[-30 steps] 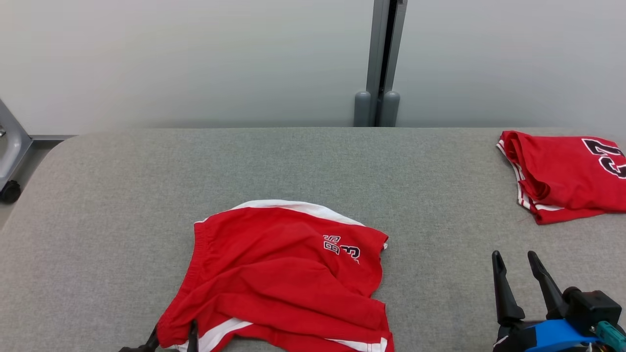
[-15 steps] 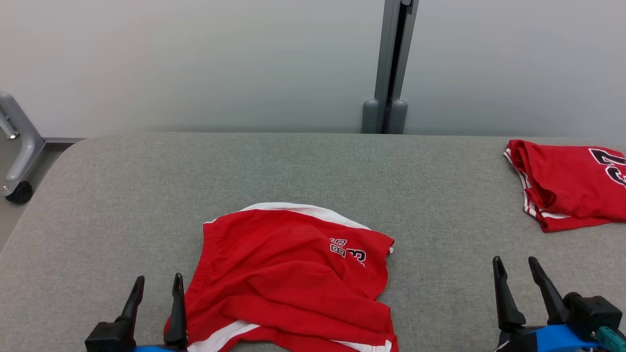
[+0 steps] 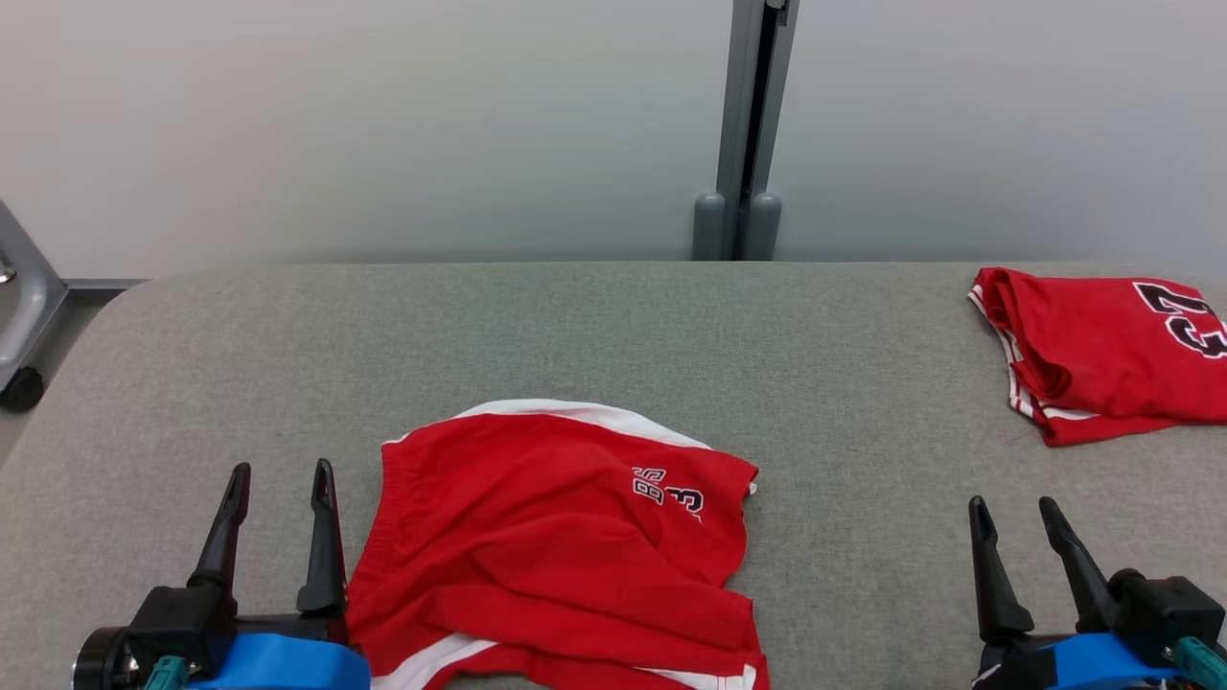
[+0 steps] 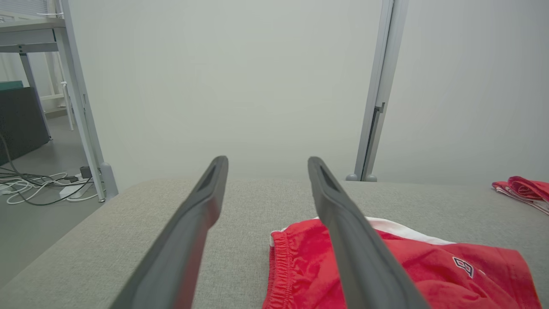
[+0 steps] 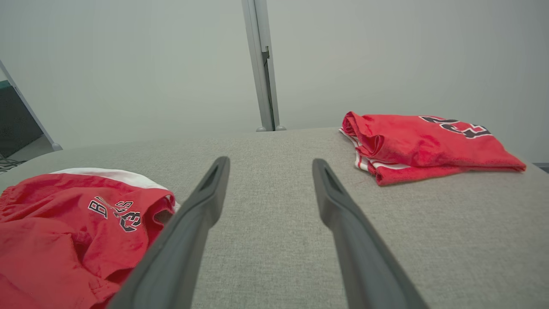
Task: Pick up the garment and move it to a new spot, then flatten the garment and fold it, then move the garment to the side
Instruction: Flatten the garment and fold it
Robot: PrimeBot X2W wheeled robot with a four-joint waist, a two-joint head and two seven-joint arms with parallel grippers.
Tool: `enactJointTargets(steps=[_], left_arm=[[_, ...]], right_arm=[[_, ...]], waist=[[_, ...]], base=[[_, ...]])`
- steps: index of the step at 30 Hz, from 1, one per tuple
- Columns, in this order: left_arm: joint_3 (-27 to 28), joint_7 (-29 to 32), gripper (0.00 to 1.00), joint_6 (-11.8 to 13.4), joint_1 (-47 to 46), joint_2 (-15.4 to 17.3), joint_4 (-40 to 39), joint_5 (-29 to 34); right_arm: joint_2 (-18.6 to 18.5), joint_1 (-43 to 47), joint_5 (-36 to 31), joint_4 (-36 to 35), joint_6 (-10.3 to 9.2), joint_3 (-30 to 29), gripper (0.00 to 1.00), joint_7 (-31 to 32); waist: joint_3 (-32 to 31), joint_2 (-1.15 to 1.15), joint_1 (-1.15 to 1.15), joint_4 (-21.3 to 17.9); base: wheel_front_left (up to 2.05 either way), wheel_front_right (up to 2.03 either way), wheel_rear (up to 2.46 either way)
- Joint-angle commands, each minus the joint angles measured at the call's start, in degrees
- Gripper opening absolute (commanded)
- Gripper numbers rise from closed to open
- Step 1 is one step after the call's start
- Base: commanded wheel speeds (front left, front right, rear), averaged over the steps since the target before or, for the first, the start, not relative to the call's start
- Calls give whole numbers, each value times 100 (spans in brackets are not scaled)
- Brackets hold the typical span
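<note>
The garment (image 3: 556, 546) is a pair of red shorts with white trim and a number print, lying rumpled on the grey table (image 3: 575, 326) near its front middle. Its elastic waistband faces left in the left wrist view, where the garment (image 4: 429, 266) lies low and right. My left gripper (image 3: 282, 467) stands open just left of the waistband, nothing between its fingers (image 4: 201, 206). Far to the right of the garment (image 5: 55, 223), my right gripper (image 3: 1010, 501) is open and empty over bare cloth.
A second red garment (image 3: 1102, 355), folded and numbered, lies at the table's far right edge. A grey post (image 3: 743, 125) stands behind the table against a pale wall. A metal frame with a wheel (image 3: 19, 383) sits off the left corner.
My left gripper has come up from the garment's lower left corner and now stands clear to its left. The right gripper has hardly moved. The head view swayed slightly.
</note>
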Motion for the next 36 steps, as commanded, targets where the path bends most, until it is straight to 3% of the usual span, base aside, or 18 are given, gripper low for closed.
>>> enactJointTargets(steps=[1, 13, 22, 36], left_arm=[[7, -24, 100, -35, -61, 45, -20, 29], [-25, -25, 100, -50, -39, 13, 90, 58], [-14, -25, 100, -66, -195, 27, 29, 98], [-145, -26, 100, -91, -620, -146, 15, 194]], right_arm=[[-8, 44, -26, -53, 1, -17, 100, 14], [-8, 81, -57, -134, 1, -70, 100, 101], [-8, -662, -304, -42, 1, 473, 100, 373], [-119, -2185, -603, 1271, 1, 1274, 100, 1015]], waist=[[3, 0, 0, -40], [54, 0, 0, -98], [200, 0, 0, 35], [735, 0, 0, 569]], base=[[0, 0, 0], [0, 0, 0], [0, 0, 0], [0, 0, 0]])
